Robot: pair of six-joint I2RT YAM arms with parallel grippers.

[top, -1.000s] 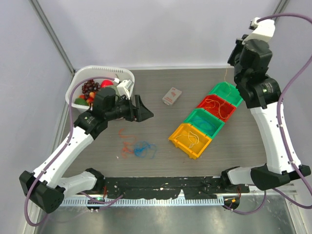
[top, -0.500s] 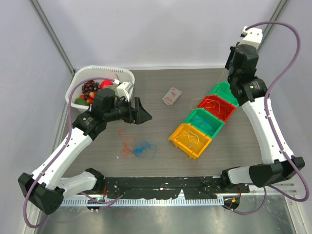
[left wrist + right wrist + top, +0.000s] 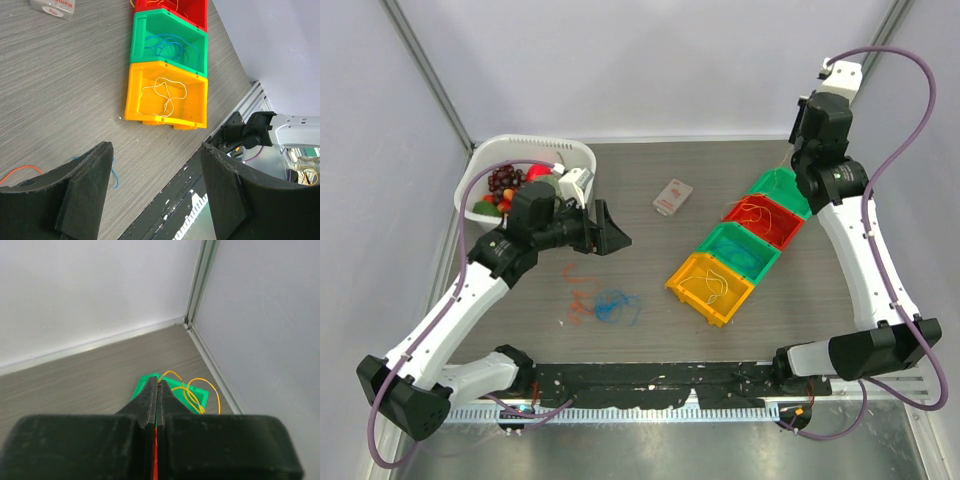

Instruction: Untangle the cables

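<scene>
My right gripper (image 3: 158,381) is shut on a thin orange-yellow cable (image 3: 200,379), whose loops hang over the far green bin (image 3: 142,387). From above, this gripper (image 3: 802,152) is raised high over the bin row's far end. My left gripper (image 3: 611,231) hovers open and empty above the table, its fingers (image 3: 85,190) wide apart. Below it on the table lie a red-orange cable (image 3: 578,296) and a blue cable (image 3: 616,306), tangled together. A white cable (image 3: 167,95) lies in the yellow bin (image 3: 710,290). Another blue cable (image 3: 167,45) fills the near green bin (image 3: 742,250).
A red bin (image 3: 767,220) with an orange-yellow wire sits between the two green bins. A white basket (image 3: 525,148) of toy fruit stands at the back left. A small white box (image 3: 672,196) lies mid-table. The black rail (image 3: 200,200) runs along the near edge.
The right arm has lowered and shifted a little toward the front, holding the orange-yellow cable over the far green bin. The left arm has hardly moved.
</scene>
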